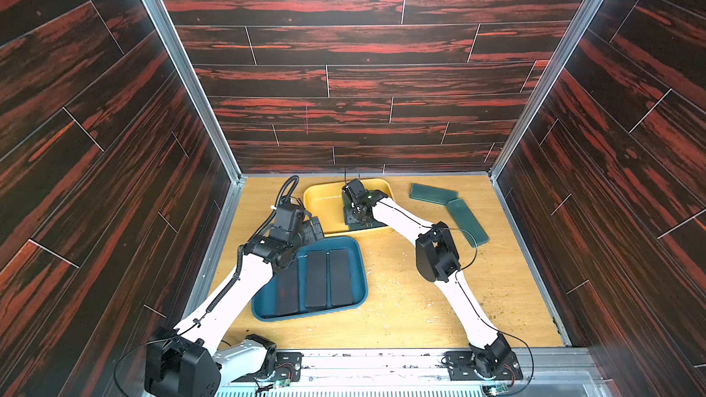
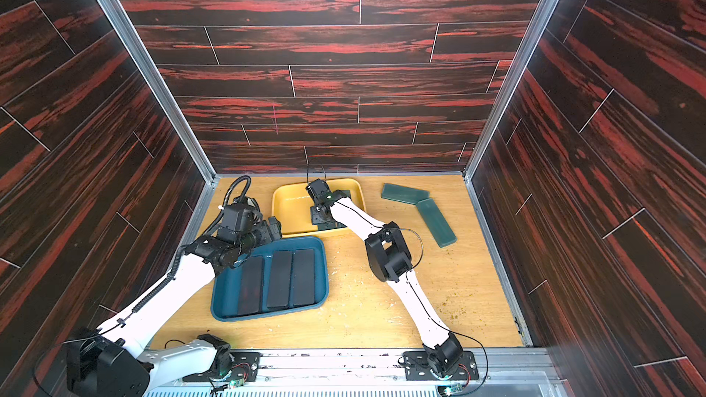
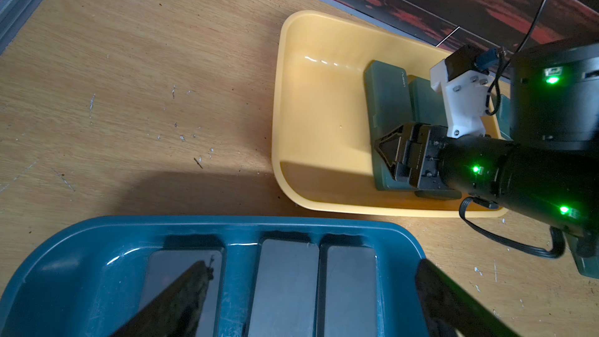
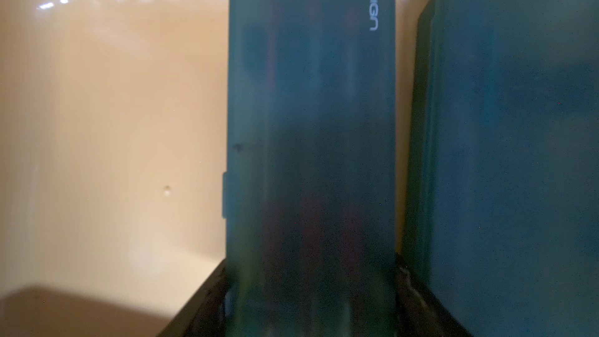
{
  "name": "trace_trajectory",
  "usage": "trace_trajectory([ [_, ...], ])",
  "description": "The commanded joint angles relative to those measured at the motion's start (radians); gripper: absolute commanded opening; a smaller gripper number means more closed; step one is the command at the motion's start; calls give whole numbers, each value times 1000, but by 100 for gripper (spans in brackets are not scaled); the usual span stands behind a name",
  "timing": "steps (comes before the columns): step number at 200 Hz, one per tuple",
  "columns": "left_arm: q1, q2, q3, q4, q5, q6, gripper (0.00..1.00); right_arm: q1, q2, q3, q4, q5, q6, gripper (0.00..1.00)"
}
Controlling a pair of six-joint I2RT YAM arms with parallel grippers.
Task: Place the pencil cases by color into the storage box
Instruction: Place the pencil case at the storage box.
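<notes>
Blue tray (image 1: 267,311) nearest holds three black cases (image 1: 316,278). Right hand (image 3: 393,153) grasps green case (image 3: 389,98) inside far yellow tray (image 3: 301,92); left hand (image 3: 311,303) released. Next: let go, fetch two green cases (image 1: 468,221) right on desk (image 1: 401,299).

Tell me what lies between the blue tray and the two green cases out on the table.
In both top views, only the right arm crosses above; bare table between blue tray and green cases.
</notes>
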Motion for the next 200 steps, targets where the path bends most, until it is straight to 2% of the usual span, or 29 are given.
trace_trajectory([
  [1,5,-26,-12,-2,-4,-8,100,4,43,12,-51,-18,15,58],
  [71,5,-38,7,-24,-11,7,100,-5,-42,30,-44,-8,-33,84],
  [148,4,-55,70,-82,-39,53,100,-34,-225,61,-75,-58,-92,89],
  [170,4,-55,82,-82,-39,68,100,-54,-322,18,-55,-68,-113,89],
  [200,5,-40,109,-75,-6,96,100,-120,-493,-127,1,-43,-137,89],
])
